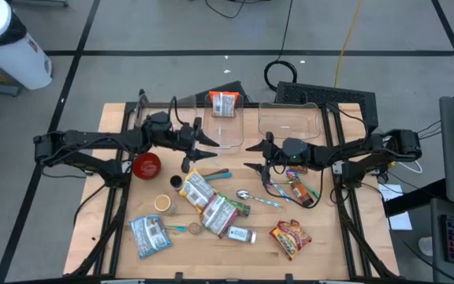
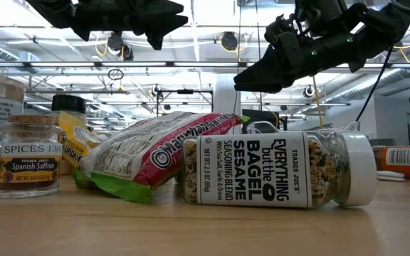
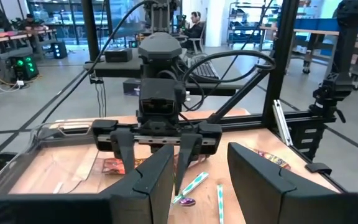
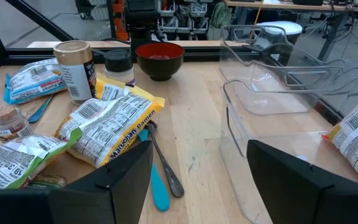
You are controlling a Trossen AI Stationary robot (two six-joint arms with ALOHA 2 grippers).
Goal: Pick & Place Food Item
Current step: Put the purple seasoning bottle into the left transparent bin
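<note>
My left gripper (image 1: 211,142) hangs above the table's upper middle in the high view, fingers parted with nothing between them, beside the left clear bin (image 1: 223,134). My right gripper (image 1: 252,155) hangs just right of centre, fingers partly open and empty, below the right clear bin (image 1: 290,126).

A food packet (image 1: 224,103) lies at the top of the middle bin. The other food lies loose in the lower middle of the frame: two noodle packs (image 1: 208,201), overlapping so their edges are hard to separate, a seasoning jar (image 2: 280,169) on its side, and a red snack bag (image 1: 290,238) lower right.

My right arm covers part of the wrappers (image 1: 299,189) under it; I cannot tell what they are. A red bowl (image 1: 146,165) sits centre left.
</note>
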